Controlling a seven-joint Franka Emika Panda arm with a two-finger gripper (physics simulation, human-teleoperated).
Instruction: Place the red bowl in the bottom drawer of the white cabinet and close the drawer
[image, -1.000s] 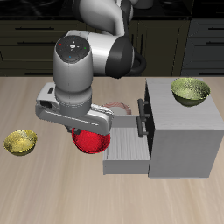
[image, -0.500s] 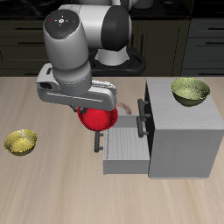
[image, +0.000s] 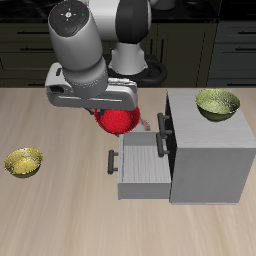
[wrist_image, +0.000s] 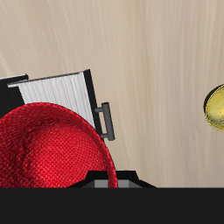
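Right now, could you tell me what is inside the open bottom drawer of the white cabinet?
The bottom drawer of the white cabinet shows only its bare grey floor; nothing lies in it. The red bowl hangs above its back corner, covering most of the drawer in the wrist view.

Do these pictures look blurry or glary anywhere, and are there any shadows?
Exterior view: evenly lit and sharp, no visible shadow on the table under the arm, a sheen on the red bowl. Wrist view: the red bowl looms large and grainy, the bottom drawer stays crisp, and a black band cuts across one edge.
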